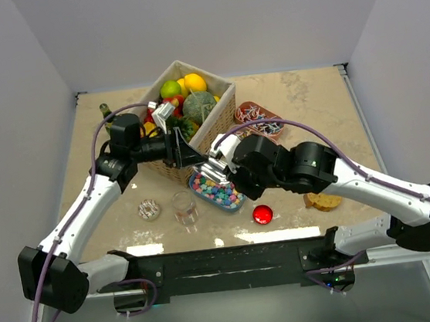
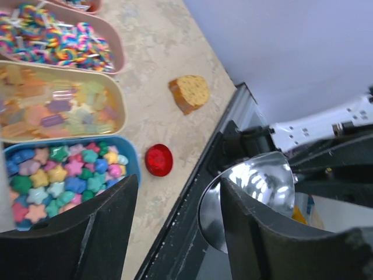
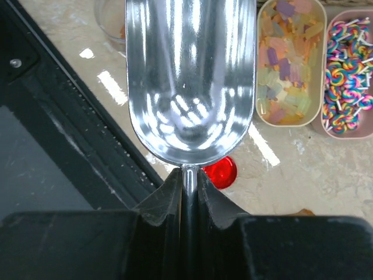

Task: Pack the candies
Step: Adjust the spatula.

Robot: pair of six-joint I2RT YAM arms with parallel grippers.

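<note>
The candies lie in four trays. Pastel stars fill a blue tray (image 1: 219,193) (image 2: 64,175), pale gummies a beige tray (image 2: 58,108) (image 3: 289,58), swirl lollipops a pink tray (image 1: 259,119) (image 2: 58,41) (image 3: 349,76), and more candies a reddish tray. My right gripper (image 1: 224,162) (image 3: 188,185) is shut on the thin handle of a metal scoop (image 1: 213,170) (image 3: 189,76), whose bowl is empty and hangs over the table. My left gripper (image 1: 190,154) (image 2: 175,204) is open well above the blue tray. The scoop's bowl (image 2: 256,192) shows behind its right finger, and nothing is clamped between the fingers.
A wicker basket (image 1: 222,121) of toy fruit stands at the back. A small glass (image 1: 183,208) (image 3: 111,20) and a sprinkled doughnut (image 1: 149,209) sit front left. A red round piece (image 1: 262,215) (image 2: 158,160) (image 3: 221,172) and a bread slice (image 1: 323,201) (image 2: 189,92) lie front right.
</note>
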